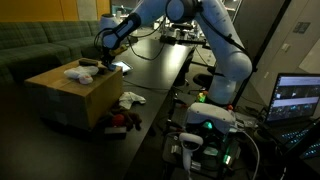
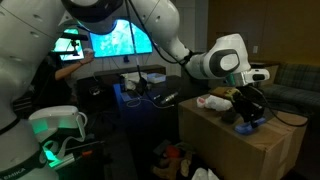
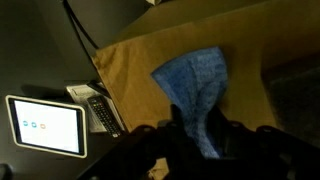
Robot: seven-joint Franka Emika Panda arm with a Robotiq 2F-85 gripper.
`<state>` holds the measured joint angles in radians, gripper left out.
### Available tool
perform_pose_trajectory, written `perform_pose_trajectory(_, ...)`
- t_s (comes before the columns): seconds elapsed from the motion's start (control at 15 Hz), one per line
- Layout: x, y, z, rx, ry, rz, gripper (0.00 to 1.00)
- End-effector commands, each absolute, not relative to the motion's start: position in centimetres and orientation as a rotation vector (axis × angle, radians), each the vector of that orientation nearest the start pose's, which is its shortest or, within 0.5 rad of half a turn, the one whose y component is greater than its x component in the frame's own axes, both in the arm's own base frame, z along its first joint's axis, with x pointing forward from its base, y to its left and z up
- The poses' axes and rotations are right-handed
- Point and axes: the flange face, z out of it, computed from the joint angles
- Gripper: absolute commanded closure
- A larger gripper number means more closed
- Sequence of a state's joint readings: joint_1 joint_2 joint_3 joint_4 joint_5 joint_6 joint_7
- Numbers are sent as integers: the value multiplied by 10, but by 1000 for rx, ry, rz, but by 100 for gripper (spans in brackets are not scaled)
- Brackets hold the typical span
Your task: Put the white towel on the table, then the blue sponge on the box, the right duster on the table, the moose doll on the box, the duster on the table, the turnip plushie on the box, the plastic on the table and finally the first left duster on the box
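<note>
Claw (image 3: 200, 132) grips the blue sponge (image 3: 195, 80) with narrowed jaws, holding it low over the box (image 3: 250, 40), apparently so it can settle flat on top.

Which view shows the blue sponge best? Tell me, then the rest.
Wrist view: the blue sponge lies large on the box. In an exterior view it is a small blue patch atop the box.

Bottom of the wrist view: the gripper (image 3: 200, 137) is a dark blur, clipped by the edge, hiding the lower end of the blue sponge (image 3: 192, 85). Gripped, most likely. The box (image 3: 125, 65) runs off the upper right.
</note>
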<state>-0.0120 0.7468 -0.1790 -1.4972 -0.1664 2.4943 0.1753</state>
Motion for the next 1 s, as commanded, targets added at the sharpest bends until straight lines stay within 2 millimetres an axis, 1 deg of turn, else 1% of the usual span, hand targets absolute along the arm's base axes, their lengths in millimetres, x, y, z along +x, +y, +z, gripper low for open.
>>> perform_pose_trajectory(0.0,746,-117,263,-3346,353,-459,42)
perform_pose_trajectory(0.13,748,-117,268,-3346,358,-467,30)
perform_pose_trajectory(0.2,749,-117,271,-3344,362,-475,20)
perform_pose_trajectory(0.33,750,-115,281,-3337,360,-497,6)
perform_pose_trajectory(0.4,751,-114,286,-3332,357,-510,1)
perform_pose_trajectory(0.53,754,-112,295,-3317,344,-532,0)
perform_pose_trajectory(0.67,758,-107,299,-3303,323,-556,0)
perform_pose_trajectory(0.93,767,-93,301,-3246,251,-583,0)
